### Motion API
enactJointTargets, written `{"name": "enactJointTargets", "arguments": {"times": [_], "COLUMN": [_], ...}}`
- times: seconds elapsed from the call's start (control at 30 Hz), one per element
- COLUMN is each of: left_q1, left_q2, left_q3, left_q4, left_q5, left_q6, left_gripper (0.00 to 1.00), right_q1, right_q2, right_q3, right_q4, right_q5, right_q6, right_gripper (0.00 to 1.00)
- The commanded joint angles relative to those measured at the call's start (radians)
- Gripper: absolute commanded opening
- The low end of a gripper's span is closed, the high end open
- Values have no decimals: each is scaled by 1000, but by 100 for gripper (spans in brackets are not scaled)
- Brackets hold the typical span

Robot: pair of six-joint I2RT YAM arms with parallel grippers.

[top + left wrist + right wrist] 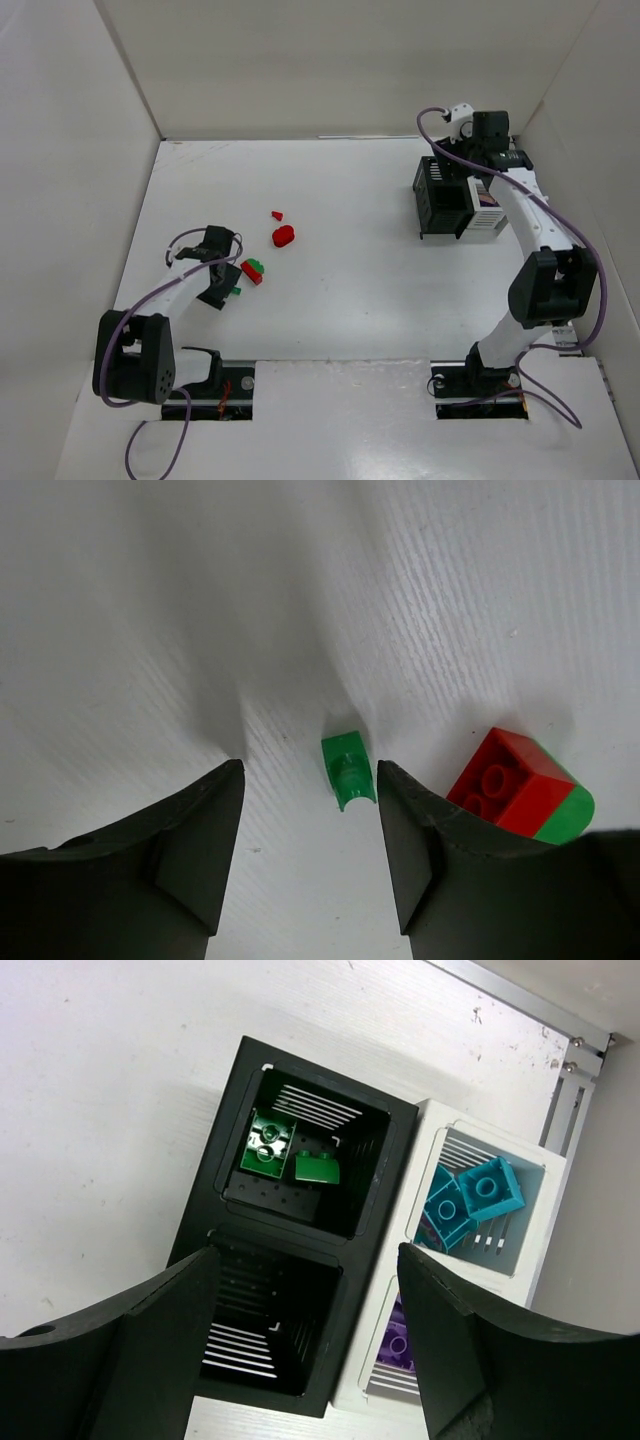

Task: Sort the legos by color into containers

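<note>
My left gripper (310, 780) is open and low over the table, also seen from above (226, 288). A tiny green lego (347, 768) lies between its fingertips, close to the right finger. A red-and-green lego (520, 785) lies just outside that finger; it also shows in the top view (252, 270). A red lego (283, 235) and a small red piece (277, 215) lie farther out. My right gripper (308, 1260) is open and empty above the containers (445, 195). One black bin (250, 1070) holds green legos (268, 1145); the other black bin (270, 1330) looks empty. White bins hold teal legos (470, 1200) and purple legos (400, 1345).
White walls enclose the table on the left, back and right. The bin cluster stands at the far right near the wall, with a metal rail (575, 1080) beside it. The arm bases sit at the near edge (215, 380).
</note>
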Motion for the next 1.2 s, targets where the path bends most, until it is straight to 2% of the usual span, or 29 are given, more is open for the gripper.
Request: {"name": "enactJointTargets", "arguments": {"times": [0.0, 0.17, 0.3, 0.33, 0.47, 0.6, 0.7, 0.83, 0.97, 1.13, 1.17], "left_q1": [6, 6, 6, 6, 6, -43, -86, -162, -249, -324, -390], "left_q2": [-9, 29, 55, 66, 66, 28, -35, -158, -279, -345, -357], "left_q3": [-17, -17, -17, -17, 3, 72, 142, 228, 250, 250, 260], "left_q4": [37, 68, 77, 77, 77, 33, 10, 46, 169, 289, 348], "left_q5": [-3, -3, -3, -3, 6, 6, 6, 15, -3, 38, 8], "left_q6": [-6, -6, 3, 3, 35, 35, 44, 44, 44, 51, 51], "left_gripper": [52, 44, 30, 23, 15, 13, 13, 13, 15, 15, 15], "right_q1": [-5, -5, -5, -5, -5, 9, 85, 253, 380, 559, 660], "right_q2": [-26, -44, -89, -99, -182, -311, -379, -460, -478, -391, -355], "right_q3": [-13, -35, -71, -82, -175, -385, -484, -567, -558, -492, -460], "right_q4": [46, 55, 65, 79, 150, 380, 496, 642, 742, 777, 802], "right_q5": [-11, -11, -25, -42, -143, -397, -482, -509, -591, -615, -584], "right_q6": [4, 13, 13, 13, 13, 59, 81, 91, 101, 154, 163], "right_gripper": [77, 77, 77, 77, 77, 77, 77, 77, 77, 77, 77]}}
